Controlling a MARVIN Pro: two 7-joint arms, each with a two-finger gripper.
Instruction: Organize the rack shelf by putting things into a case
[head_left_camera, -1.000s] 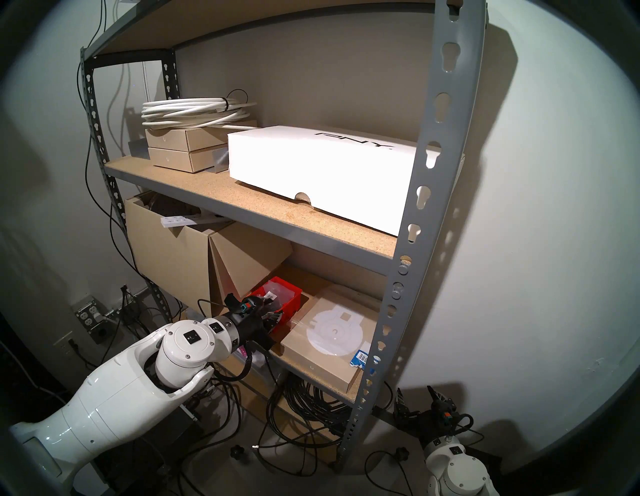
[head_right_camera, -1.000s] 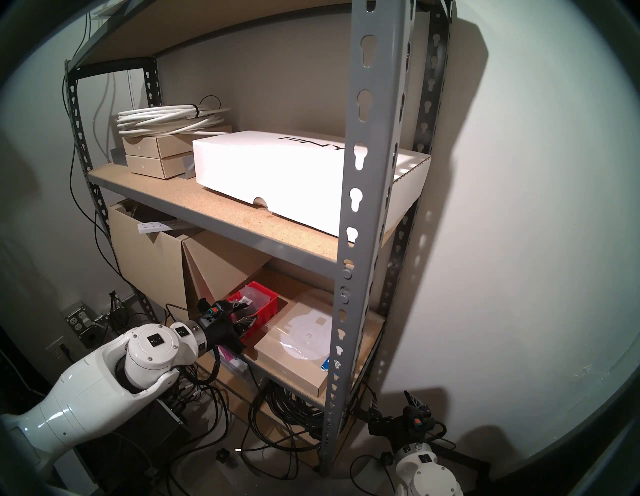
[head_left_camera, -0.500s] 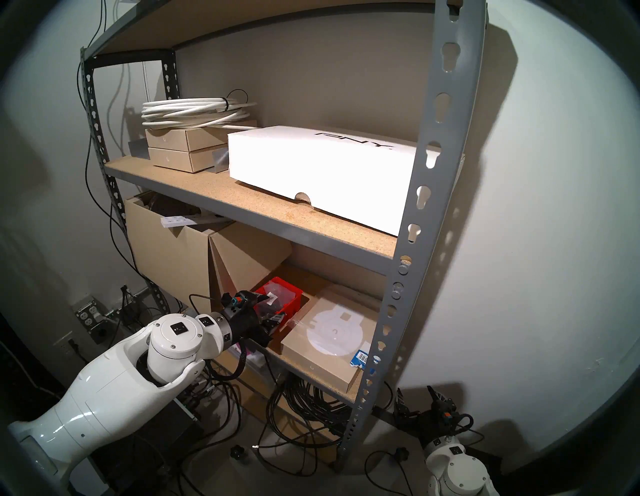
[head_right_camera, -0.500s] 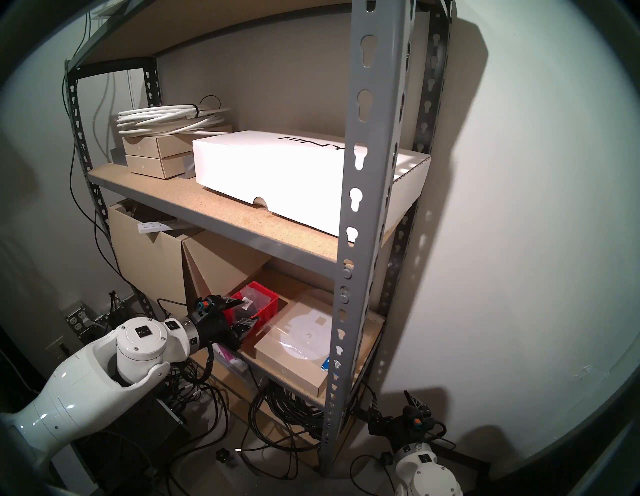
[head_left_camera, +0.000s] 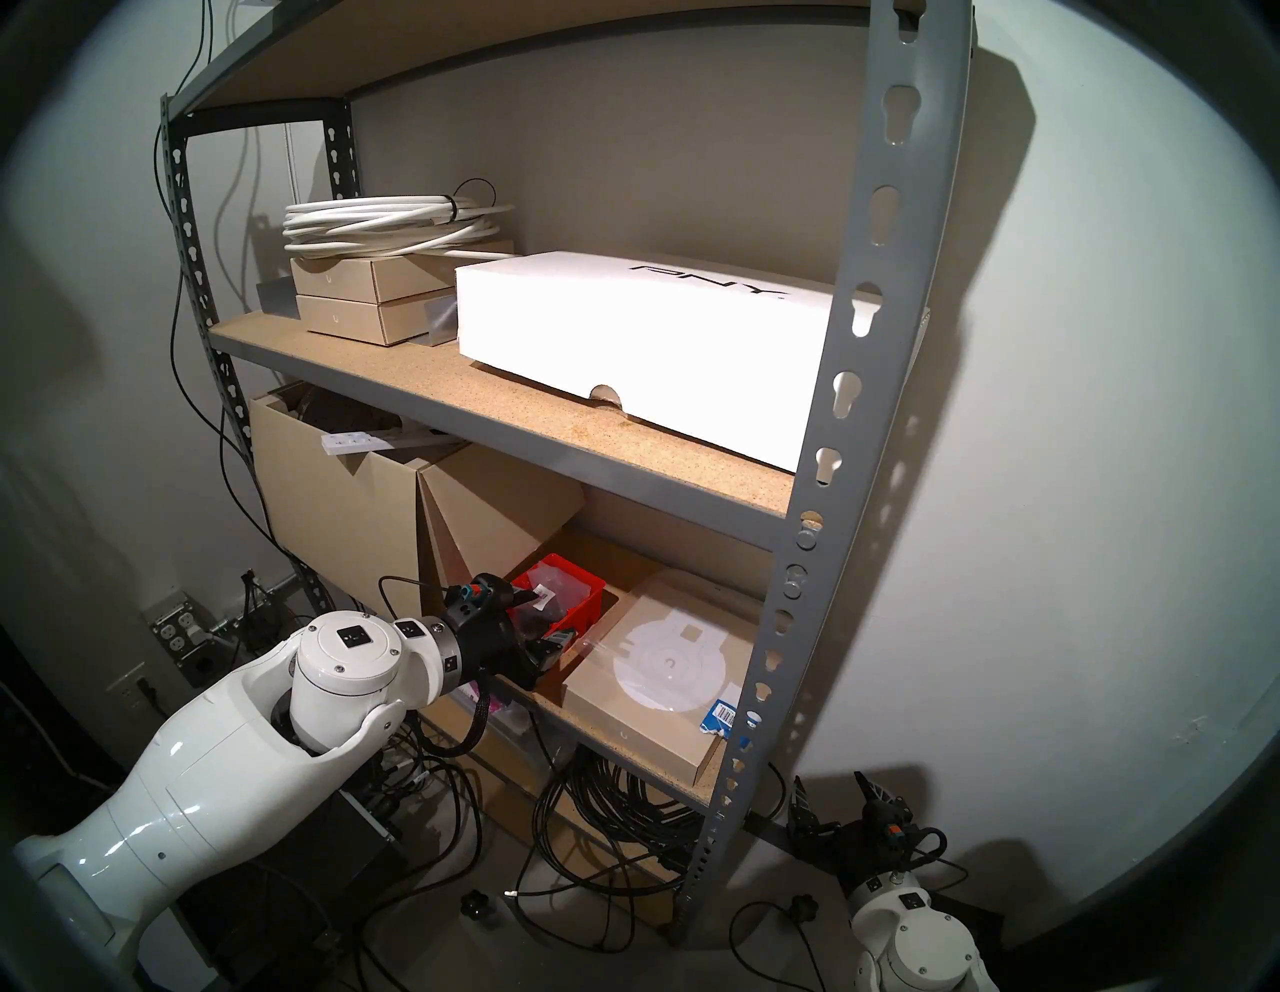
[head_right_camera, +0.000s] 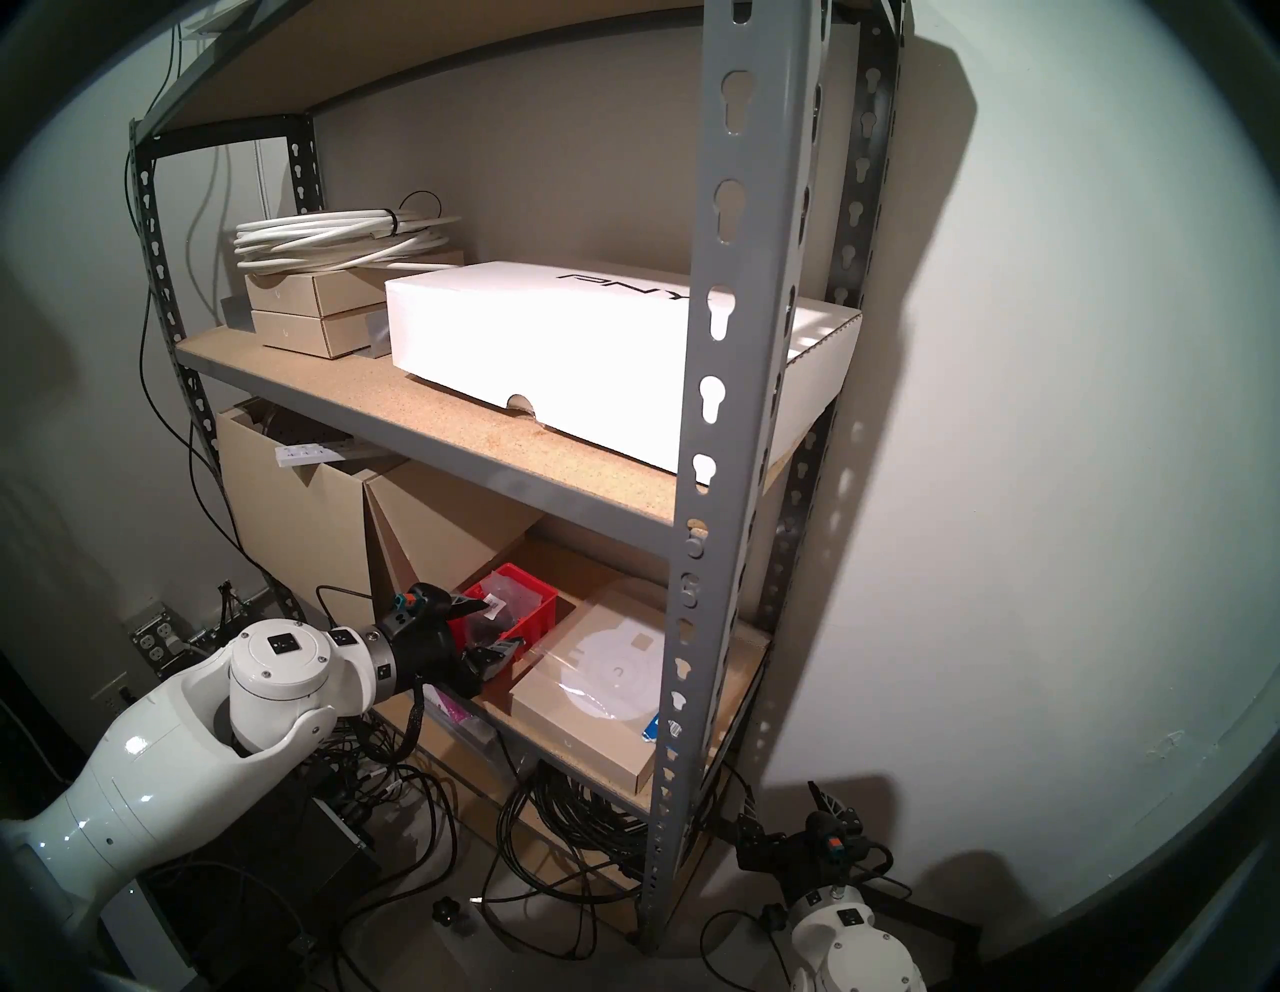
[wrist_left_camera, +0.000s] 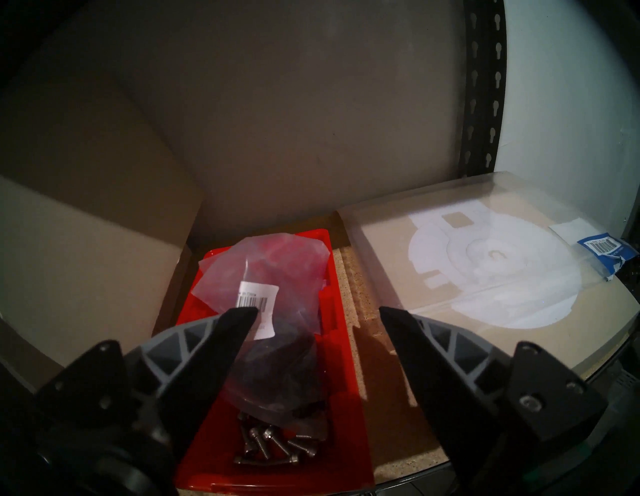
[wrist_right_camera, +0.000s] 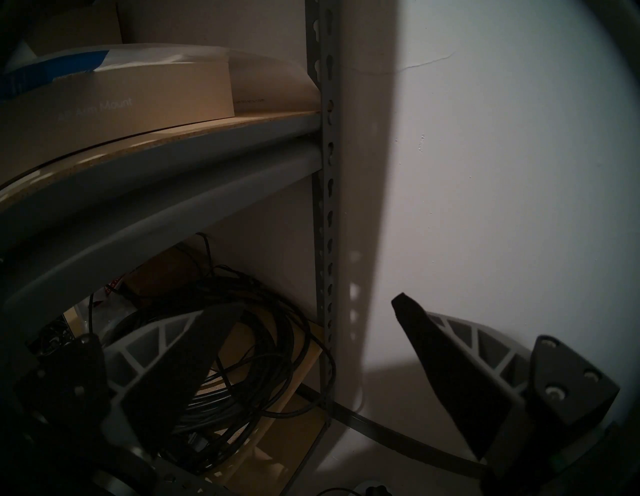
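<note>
The red case (head_left_camera: 583, 611) (head_right_camera: 539, 621) stands on the lower board (wrist_left_camera: 375, 381) of the grey rack shelf (head_left_camera: 853, 346). A clear bag (wrist_left_camera: 277, 273) with a white barcode label and black parts lies in the case (wrist_left_camera: 341, 415), over loose silver screws (wrist_left_camera: 270, 440). The bag also shows in the head view (head_left_camera: 550, 590). My left gripper (head_left_camera: 547, 618) (head_right_camera: 493, 627) (wrist_left_camera: 317, 311) is open and empty at the case's near end, its left finger over the bag. My right gripper (head_left_camera: 830, 783) (head_right_camera: 786, 796) (wrist_right_camera: 318, 304) is open and empty, low beside the rack's right front upright.
A flat tan box (head_left_camera: 665, 665) (wrist_left_camera: 485, 270) with a white round print lies right of the case. A large cardboard box (head_left_camera: 346, 506) (wrist_left_camera: 86, 259) stands left of it. A white PNY box (head_left_camera: 644, 346) sits on the upper board. Black cable coils (head_left_camera: 623, 810) lie below.
My left arm has barely moved, but its gripper has opened wider at the case's near end. The bag stays in the case. The right arm is still.
</note>
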